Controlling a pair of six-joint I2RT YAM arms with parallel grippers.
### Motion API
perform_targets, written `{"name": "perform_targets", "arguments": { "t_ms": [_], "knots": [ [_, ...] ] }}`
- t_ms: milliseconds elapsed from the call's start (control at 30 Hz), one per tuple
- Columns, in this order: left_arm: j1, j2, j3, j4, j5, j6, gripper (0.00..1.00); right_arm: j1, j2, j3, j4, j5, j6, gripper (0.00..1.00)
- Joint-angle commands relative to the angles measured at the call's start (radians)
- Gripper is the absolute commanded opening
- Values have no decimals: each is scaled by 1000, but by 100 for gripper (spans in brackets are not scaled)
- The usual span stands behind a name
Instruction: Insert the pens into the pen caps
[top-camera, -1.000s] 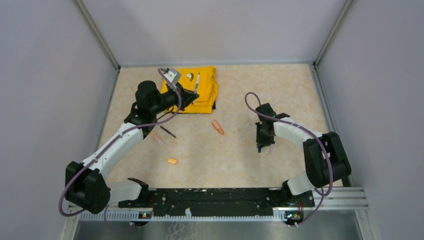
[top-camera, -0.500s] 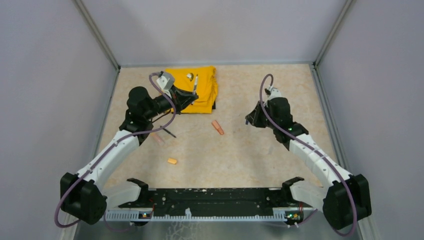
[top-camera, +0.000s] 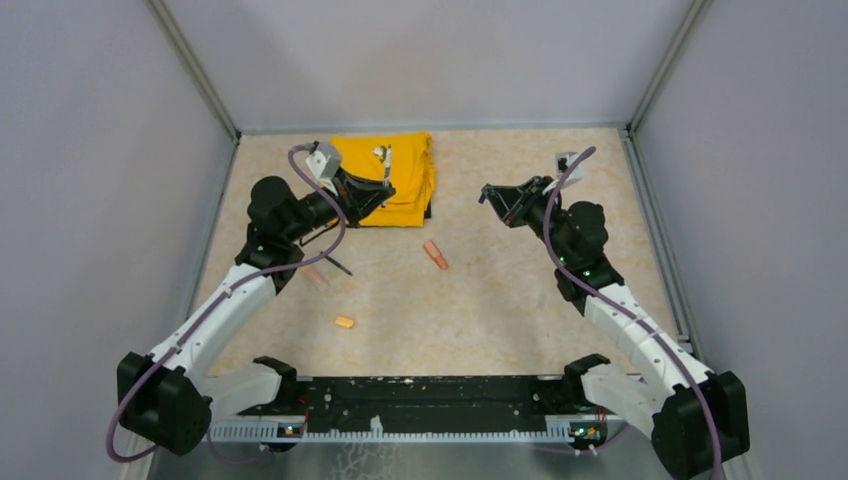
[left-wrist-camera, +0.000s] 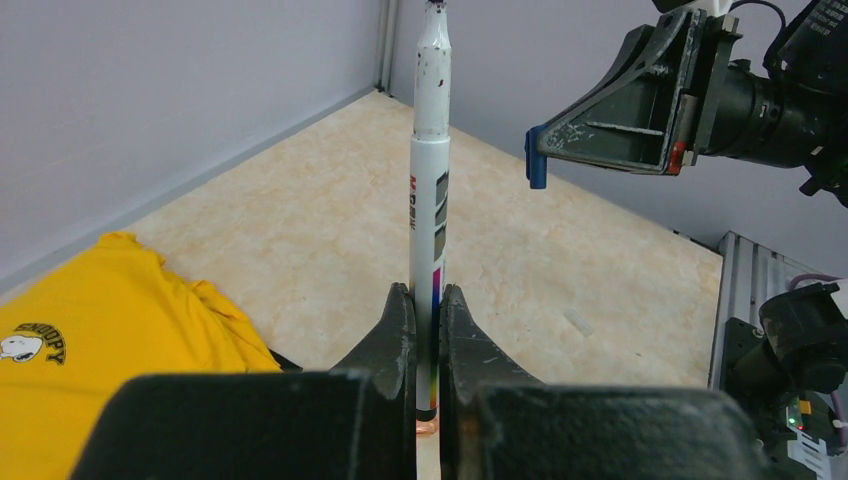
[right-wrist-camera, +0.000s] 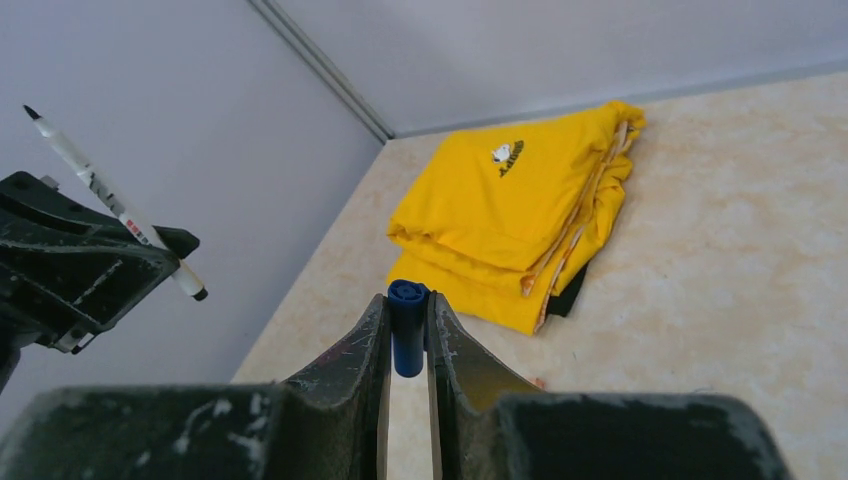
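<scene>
The left gripper (left-wrist-camera: 427, 300) has its fingers clamped low on the white pen (left-wrist-camera: 430, 190). Only the bottom end sits btwn the pads, and most of the barrel stands free above them, dark tip outward. The right gripper (right-wrist-camera: 408, 312) is pinched on the dark blue cap (right-wrist-camera: 407, 340), whose far end, apparently the open one, pokes just past the fingertips. Both are held in the air, well apart, roughly facing each other across the table (top-camera: 500, 300).

Risks, as a judgement: w/ so short a hold, the pen may pivot or slide back in the pads when its tip meets the cap rim — esp. if the two axes aren't lined up. The cap is small and smooth, so a sideways push could twist it or pop it out. A dropped piece might land on the yellow cloth (right-wrist-camera: 510, 220) or roll among the orange marker (top-camera: 435, 254), dark pen (top-camera: 335, 264) and light orange cap (top-camera: 344, 322) lying on the table — none of them capped yet.
</scene>
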Motion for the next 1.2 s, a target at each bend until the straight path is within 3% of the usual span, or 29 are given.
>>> {"name": "perform_targets", "arguments": {
  "t_ms": [0, 400, 867, 1167],
  "knots": [
    [6, -15, 6, 23, 20, 17, 0, 7, 17, 43, 150, -46, 24, 0],
    [-5, 15, 4, 38, 90, 10, 0, 7, -1, 40, 250, -68, 33, 0],
    [-180, 126, 165, -82, -51, 65, 0, 6, -44, 63, 380, -119, -32, 0],
    [-242, 238, 251, -35, 12, 104, 0, 5, -113, 89, 366, -53, -82, 0]
  ]
}}
